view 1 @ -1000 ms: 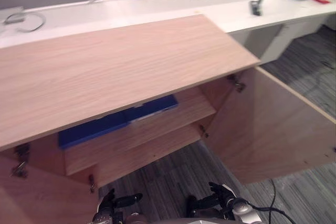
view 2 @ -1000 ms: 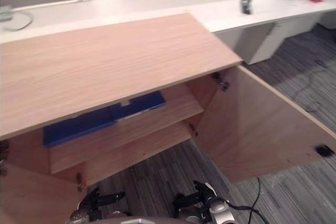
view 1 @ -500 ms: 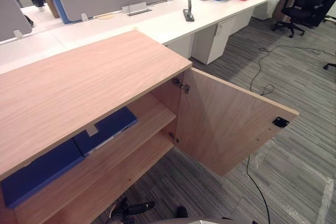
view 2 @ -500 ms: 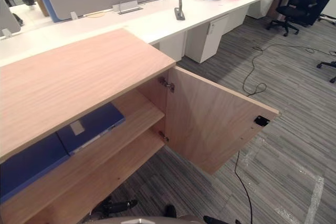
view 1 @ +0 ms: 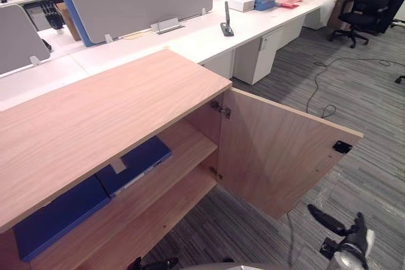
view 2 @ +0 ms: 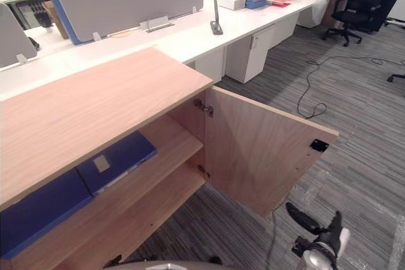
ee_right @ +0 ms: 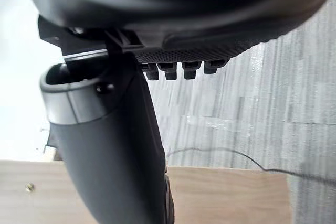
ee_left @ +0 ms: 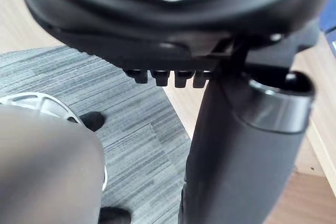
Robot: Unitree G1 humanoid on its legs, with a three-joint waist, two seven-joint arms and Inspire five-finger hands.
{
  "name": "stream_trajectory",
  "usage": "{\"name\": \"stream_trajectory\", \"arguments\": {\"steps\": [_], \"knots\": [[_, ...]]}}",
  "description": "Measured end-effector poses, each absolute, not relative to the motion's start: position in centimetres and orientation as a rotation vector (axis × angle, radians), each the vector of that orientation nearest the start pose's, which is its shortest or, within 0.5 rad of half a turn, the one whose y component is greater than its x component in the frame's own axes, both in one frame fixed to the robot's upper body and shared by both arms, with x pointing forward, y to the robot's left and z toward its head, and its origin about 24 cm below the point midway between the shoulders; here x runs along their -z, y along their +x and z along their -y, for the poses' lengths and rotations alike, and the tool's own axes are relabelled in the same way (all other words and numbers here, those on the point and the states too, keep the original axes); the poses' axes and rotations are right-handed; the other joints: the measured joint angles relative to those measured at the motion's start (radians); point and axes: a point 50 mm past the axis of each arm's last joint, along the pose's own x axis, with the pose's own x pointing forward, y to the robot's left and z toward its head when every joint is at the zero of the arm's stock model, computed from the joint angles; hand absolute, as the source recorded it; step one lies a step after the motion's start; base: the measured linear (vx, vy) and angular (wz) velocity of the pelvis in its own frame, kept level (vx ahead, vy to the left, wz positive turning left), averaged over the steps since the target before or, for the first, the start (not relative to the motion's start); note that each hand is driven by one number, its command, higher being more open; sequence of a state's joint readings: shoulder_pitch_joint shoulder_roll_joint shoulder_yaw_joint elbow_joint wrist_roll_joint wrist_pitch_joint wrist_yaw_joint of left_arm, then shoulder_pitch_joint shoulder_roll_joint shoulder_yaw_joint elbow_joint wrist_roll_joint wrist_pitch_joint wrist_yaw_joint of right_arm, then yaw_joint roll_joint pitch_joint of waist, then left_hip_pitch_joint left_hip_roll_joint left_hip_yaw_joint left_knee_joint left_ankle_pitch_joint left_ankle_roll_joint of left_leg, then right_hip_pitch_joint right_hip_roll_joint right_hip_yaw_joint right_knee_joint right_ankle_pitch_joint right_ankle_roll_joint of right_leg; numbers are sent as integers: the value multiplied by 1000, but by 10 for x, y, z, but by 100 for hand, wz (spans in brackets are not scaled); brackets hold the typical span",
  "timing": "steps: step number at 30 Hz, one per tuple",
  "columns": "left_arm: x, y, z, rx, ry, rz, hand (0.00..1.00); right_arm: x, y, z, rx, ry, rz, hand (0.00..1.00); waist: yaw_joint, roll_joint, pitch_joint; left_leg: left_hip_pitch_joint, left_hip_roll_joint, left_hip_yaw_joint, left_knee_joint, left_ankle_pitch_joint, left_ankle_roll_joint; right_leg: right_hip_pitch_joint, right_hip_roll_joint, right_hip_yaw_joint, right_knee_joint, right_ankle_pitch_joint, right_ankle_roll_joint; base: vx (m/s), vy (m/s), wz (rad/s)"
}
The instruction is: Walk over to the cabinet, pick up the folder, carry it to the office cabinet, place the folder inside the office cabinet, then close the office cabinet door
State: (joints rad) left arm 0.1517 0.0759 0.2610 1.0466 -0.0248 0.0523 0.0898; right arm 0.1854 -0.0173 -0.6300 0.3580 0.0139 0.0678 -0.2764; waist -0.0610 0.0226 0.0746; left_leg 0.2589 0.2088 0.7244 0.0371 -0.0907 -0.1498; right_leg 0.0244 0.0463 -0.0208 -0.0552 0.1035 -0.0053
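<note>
With the blue folder [view 1: 136, 164] already on the cabinet shelf [view 1: 190, 147], the right robot hand [view 1: 347, 237], open and empty, has risen near the open door [view 1: 278, 156], ready to close it.

Bright, even light — soft shade under the cabinet top [view 1: 114, 109] (pale glare on white desks [view 1: 190, 35])

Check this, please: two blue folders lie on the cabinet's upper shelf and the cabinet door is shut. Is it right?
Not the door: the cabinet door stands wide open, as the left eye view shows. The two blue folders do lie on the upper shelf.
</note>
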Motion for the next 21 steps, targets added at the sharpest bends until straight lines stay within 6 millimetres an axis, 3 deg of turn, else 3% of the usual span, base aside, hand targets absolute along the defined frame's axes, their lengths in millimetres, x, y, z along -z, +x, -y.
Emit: {"name": "stream_trajectory", "arguments": {"steps": [6, 12, 18, 21], "knots": [[168, 42, -217, -411, -35, -1260, 100, 44, 127, 338, 1084, 40, -465, 100, 0, 8, 2, -3, -9, -31, -5, 1, 2, 13, -12, -28, -10, 4, -3, 13, -19, 14], [168, 38, -217, -406, -35, -1270, 100, -7, 174, 369, 992, -88, -280, 100, 1, 13, 7, -17, -21, -57, -2, 0, 12, 12, -27, -44, -20, 5, 7, -26, -14, 10], [168, 34, -218, -406, -33, -1276, 100, -33, 219, 362, 741, -163, -192, 100, 2, 9, 16, -31, -25, -79, 1, 1, 15, 13, -34, -60, -29, 12, 6, -7, -21, 9], [168, 34, -220, -400, -33, -1271, 100, -36, 228, 360, 696, -122, -179, 100, 2, 8, 26, -33, -26, -81, 1, 1, 15, 13, -35, -61, -29, 12, 6, 0, 0, 0]]}}
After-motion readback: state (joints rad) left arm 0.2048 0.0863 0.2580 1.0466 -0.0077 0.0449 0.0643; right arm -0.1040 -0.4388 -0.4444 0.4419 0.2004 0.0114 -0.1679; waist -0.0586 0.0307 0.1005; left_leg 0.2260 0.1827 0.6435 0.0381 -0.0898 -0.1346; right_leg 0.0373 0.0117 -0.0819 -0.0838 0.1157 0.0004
